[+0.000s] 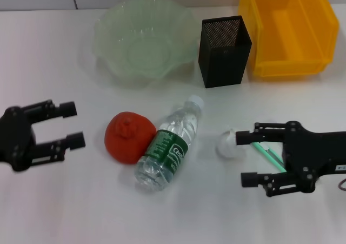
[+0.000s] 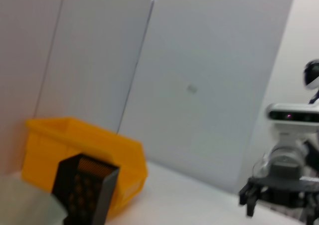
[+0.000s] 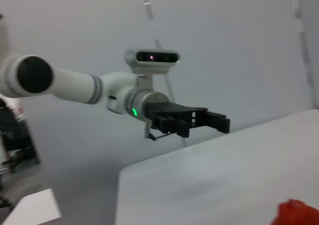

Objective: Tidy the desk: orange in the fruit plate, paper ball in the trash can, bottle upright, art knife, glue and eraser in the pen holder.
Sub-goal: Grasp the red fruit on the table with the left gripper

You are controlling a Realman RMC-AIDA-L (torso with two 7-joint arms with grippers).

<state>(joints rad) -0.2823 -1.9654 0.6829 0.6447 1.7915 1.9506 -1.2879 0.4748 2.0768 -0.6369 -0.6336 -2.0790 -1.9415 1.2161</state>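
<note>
A red-orange orange (image 1: 128, 137) lies left of a clear water bottle (image 1: 170, 144), which lies on its side against it with its white cap pointing away from me. A white paper ball (image 1: 229, 143) lies right of the bottle. A thin green art knife (image 1: 267, 155) lies on the table below my right gripper (image 1: 243, 157), which is open and hovers just right of the paper ball. My left gripper (image 1: 74, 125) is open and empty, left of the orange. The green glass fruit plate (image 1: 111, 54), black mesh pen holder (image 1: 224, 50) and yellow bin (image 1: 289, 27) stand at the back. Glue and eraser are out of view.
The left wrist view shows the yellow bin (image 2: 84, 147), the pen holder (image 2: 83, 187) and my right gripper (image 2: 279, 195) far off. The right wrist view shows my left gripper (image 3: 192, 121) over the white table (image 3: 209, 185) and part of the orange (image 3: 299, 212).
</note>
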